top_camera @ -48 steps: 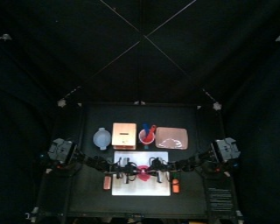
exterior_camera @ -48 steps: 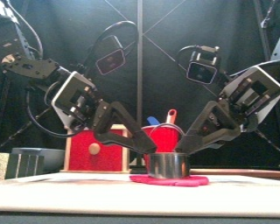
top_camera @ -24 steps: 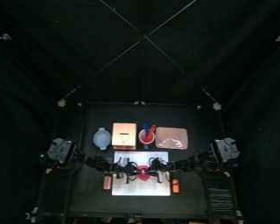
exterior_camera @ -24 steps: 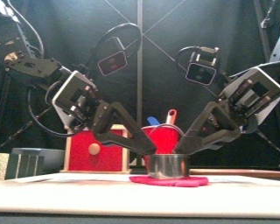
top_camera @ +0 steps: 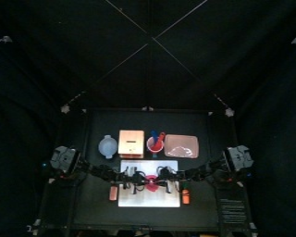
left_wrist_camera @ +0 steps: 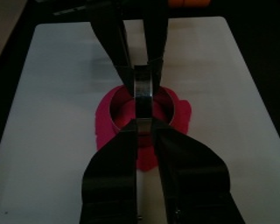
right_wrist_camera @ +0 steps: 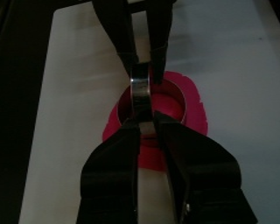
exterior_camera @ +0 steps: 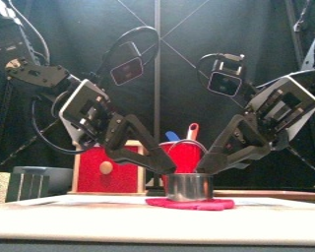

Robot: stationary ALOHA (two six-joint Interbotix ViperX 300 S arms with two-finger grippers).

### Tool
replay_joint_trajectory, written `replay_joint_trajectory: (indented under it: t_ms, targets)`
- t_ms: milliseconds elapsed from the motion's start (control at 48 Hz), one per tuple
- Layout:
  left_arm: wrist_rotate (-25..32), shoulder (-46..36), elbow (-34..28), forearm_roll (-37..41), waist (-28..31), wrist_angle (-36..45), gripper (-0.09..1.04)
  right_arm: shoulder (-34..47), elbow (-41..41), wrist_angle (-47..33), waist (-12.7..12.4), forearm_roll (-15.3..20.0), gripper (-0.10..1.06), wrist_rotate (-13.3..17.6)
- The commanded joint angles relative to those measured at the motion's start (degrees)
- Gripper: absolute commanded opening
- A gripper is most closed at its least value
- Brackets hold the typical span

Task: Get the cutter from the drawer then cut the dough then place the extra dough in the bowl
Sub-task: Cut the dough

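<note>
Far left, the bowl sits well apart from the work. Step in hand: cutting. L gripper has jaws pinched narrow on the cutter, left side of its handle; cutter stands on the dough, mid board, near side. R gripper pinches the handle's right side likewise. Next, we judge: press down evenly, lift cutter off, then pick the outer scrap w/o tearing.

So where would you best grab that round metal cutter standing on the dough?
By the metal strap handle arching over its top, from above: the cutter stands handle up on the dough, so the jaws can close on the strap's two edges, as the left gripper and right gripper seem to.
</note>
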Motion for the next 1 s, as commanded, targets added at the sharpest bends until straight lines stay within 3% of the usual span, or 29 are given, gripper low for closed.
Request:
replay_joint_trajectory:
  t_ms: [21, 1000]
  targets:
    - [-0.18, 1.76, 1.05, -0.18, 0.35, 3.78, 0.45, 3.34, 1.23, 3.16, -3.08, -0.09, 0.5, 0.35]
    - [0.0, 2.64, 0.7, -0.18, 1.14, 5.98, 0.45, 4.04, 0.97, 8.0, -3.6, -0.88, 0.5, 0.35]
